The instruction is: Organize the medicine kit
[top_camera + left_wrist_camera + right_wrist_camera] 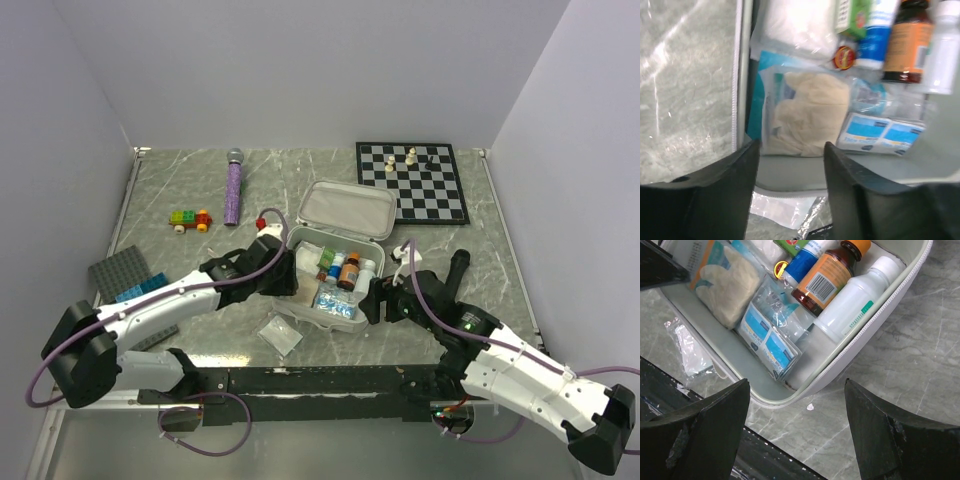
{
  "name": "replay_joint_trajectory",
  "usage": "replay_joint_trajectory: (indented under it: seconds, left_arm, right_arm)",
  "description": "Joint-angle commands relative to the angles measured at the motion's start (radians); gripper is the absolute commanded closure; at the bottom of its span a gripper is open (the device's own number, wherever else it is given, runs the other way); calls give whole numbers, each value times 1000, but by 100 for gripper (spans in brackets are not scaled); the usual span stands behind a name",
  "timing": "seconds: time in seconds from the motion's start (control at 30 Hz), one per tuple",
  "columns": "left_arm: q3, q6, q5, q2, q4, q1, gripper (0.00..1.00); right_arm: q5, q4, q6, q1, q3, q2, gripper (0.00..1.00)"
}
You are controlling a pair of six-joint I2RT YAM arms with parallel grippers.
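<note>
Left wrist view: my left gripper (791,147) gapes empty; right gripper (796,385) likewise. Medicine kit (347,208) looks soft, light; I'd grip its zip rim.

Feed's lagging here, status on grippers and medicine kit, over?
Medicine kit lid open, stocked. Left gripper open, empty, at its left edge. Right gripper open, empty, near-right corner. Loose plastic packet in front.

Overhead camera looks down; close wrist cameras share the medicine kit (345,208).
</note>
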Motion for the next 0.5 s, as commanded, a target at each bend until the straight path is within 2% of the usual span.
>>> replay_joint_trajectory:
  seconds: [0.0, 0.13, 0.23, 0.37, 0.47]
  left_arm:
    - [100, 27, 0, -68, -22, 1, 36]
    - [142, 7, -43, -123, -45, 3, 33]
    - [113, -19, -107, -188, -4, 19, 30]
    - [-17, -108, -23, -249, 123, 130, 31]
    - [-125, -160, 81, -272, 237, 185, 35]
  right_arm:
    - [3, 27, 7, 0, 7, 9, 17]
    - [6, 27, 9, -2, 13, 14, 17]
    - [28, 24, 36, 0, 23, 15, 16]
    - [100, 27, 73, -26, 63, 38, 11]
    - [107, 24, 90, -106, 131, 90, 4]
